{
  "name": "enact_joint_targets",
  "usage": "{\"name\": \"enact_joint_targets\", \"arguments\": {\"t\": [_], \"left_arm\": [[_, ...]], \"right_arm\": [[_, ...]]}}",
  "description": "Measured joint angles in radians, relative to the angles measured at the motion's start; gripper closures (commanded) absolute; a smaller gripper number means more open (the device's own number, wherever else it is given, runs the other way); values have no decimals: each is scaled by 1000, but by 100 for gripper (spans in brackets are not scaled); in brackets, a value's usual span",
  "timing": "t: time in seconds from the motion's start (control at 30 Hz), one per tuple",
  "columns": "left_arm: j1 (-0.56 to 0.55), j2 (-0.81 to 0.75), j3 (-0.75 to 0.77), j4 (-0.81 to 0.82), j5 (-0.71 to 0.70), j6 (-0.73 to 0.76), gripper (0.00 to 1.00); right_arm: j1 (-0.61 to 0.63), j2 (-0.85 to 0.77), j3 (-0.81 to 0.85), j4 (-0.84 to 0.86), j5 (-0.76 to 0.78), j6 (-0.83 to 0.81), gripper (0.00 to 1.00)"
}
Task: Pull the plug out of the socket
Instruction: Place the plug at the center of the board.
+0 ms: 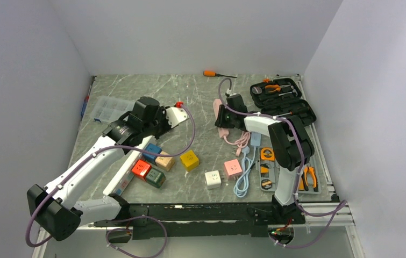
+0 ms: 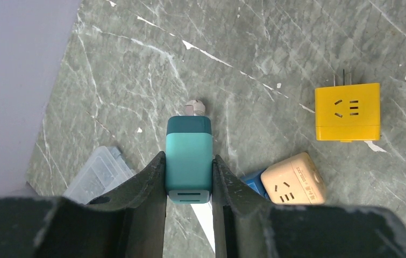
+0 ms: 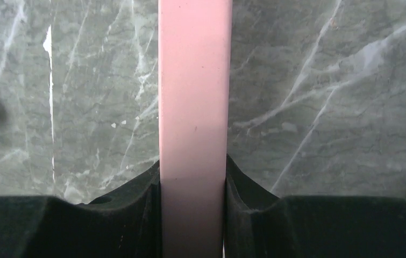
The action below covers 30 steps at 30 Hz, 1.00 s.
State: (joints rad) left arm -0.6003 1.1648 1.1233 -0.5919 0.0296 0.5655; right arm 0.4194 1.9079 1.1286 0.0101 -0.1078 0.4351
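My left gripper is shut on a teal plug block and holds it above the marble table, a white stub at the block's far end. In the top view this gripper sits left of centre, well apart from the pink socket strip. My right gripper is shut on that pink strip, which runs straight away from its fingers over the table. In the top view the right gripper is around the strip's middle, above the coiled pink cable.
Cube adapters lie under and near the left arm: yellow, beige, red, white, pink. A long white strip, a clear box, an open tool case and an orange screwdriver also lie on the table.
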Motion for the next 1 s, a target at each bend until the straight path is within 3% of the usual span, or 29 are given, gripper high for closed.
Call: {"name": "enact_joint_targets", "arguments": {"t": [0.3, 0.33, 0.4, 0.47, 0.7, 0.83, 1.0], "left_arm": [[-4, 1, 5, -36, 27, -2, 100], [-5, 4, 8, -40, 35, -2, 100], [-6, 12, 13, -49, 54, -5, 100], [-6, 22, 18, -60, 68, -7, 100], [-15, 44, 22, -68, 108, -14, 100], [-23, 45, 22, -69, 124, -25, 100], [-47, 63, 22, -67, 141, -23, 100]], "right_arm": [[33, 28, 82, -86, 39, -32, 98], [33, 43, 115, -96, 38, -35, 88], [32, 81, 190, -109, 37, -39, 56], [32, 106, 232, -109, 35, -39, 37], [31, 187, 354, -140, 30, -47, 20], [29, 217, 403, -167, 39, -51, 1], [25, 193, 416, -208, 59, -50, 0]]}}
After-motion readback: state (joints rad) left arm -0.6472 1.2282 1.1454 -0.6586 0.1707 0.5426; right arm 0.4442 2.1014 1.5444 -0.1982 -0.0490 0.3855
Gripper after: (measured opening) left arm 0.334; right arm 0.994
